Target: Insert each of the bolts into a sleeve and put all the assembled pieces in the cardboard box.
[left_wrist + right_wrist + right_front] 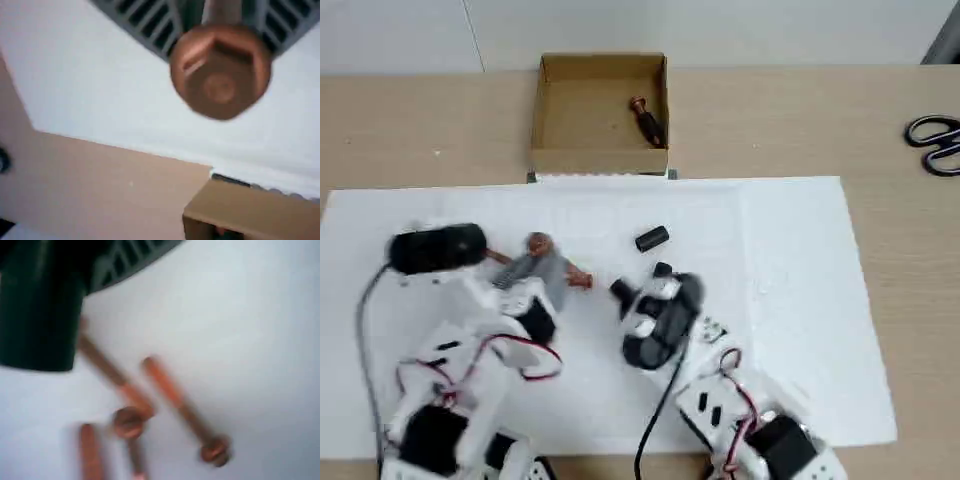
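**High view.** The cardboard box sits at the far side of the table. One assembled piece already lies inside it, against a side wall. A white paper sheet begins right at the box's near wall.
- The left gripper is well in front of the box, off its left corner. Its jaws are clamped on the held bolt.
- Loose bolts lie just beside the left gripper.
- The right gripper is in front of the box's right half. Its jaws are narrow and appear to pinch the held sleeve.
- A loose sleeve lies between the right gripper and the box.
- Scissors lie well off to the box's right.

**Left wrist view.** The hex head of the held bolt faces the camera, with its shank gripped between the grey jaws. A corner of the box shows beyond it.

**Right wrist view.** The held sleeve hangs in the jaws over four loose bolts on the sheet.

**Step in hand (judgement).** The task now is to mate the held bolt with the held sleeve.
- Line up the shank axis with the bore before closing the gap.
- Approach slowly and keep both grips firm.
- Release one side only once the shank is seated.
- Then carry the piece to the box.

**Writing.** None is readable. A small label on the right arm is too small to make out.
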Tool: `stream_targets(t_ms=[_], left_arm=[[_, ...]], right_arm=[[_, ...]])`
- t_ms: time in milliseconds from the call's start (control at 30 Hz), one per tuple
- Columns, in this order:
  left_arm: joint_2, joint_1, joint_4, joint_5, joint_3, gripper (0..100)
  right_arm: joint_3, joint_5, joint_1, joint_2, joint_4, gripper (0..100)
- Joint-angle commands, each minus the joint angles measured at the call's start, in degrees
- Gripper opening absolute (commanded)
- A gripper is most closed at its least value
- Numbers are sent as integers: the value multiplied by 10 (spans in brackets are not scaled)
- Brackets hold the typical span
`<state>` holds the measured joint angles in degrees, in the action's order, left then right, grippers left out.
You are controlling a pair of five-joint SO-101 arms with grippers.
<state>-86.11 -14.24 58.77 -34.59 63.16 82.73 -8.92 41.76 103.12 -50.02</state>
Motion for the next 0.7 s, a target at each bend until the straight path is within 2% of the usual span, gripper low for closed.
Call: stream_targets(t_ms=[0,367,533,667], left_arm=[[-2,9,2,-4,-2,5],[-5,9,-4,-4,-15,5],[-2,9,-4,-4,-32,5],[-2,10,-3,-2,2,5]], right_arm=[[-18,-4,-10,4,7,2],[-13,-4,-16,1,3,2],[18,-3,-67,4,6,2],[45,-1,-113,-1,3,2]])
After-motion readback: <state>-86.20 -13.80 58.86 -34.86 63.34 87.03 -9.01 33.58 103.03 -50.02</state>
